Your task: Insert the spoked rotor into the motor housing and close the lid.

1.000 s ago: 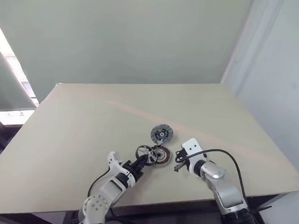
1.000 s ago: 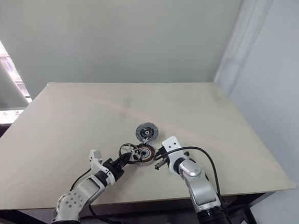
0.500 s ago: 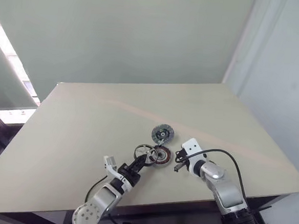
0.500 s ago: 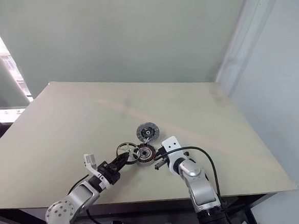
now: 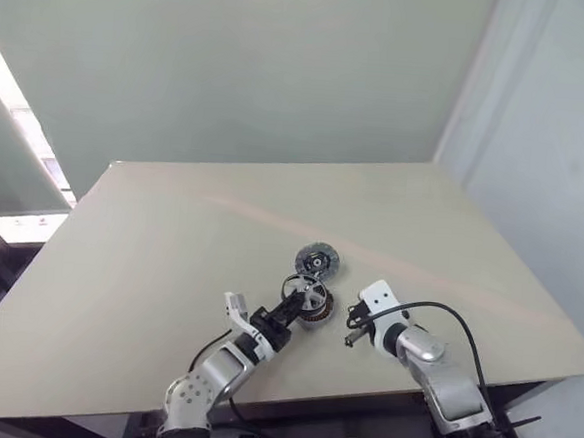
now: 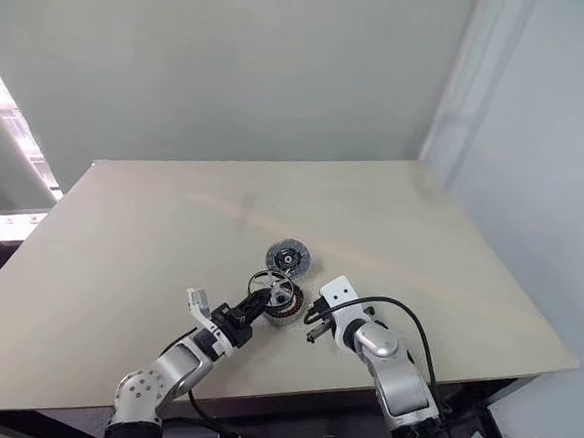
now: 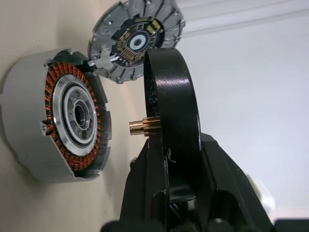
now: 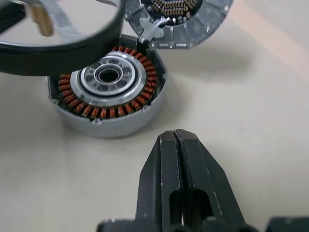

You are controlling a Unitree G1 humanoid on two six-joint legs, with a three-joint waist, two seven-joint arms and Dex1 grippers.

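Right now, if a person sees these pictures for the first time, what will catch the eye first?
Probably the spoked rotor, held in the left gripper just above the motor housing with its copper windings, near the table's front edge. The lid lies just behind the housing. The right gripper is shut and empty, beside the housing.

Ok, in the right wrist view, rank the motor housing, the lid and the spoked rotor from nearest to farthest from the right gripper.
1. Motor housing: on the table just ahead of the shut right gripper.
2. Spoked rotor: held over the housing's far side by the left gripper.
3. Lid: tilted up behind the housing.
Rotor and lid are close to call.
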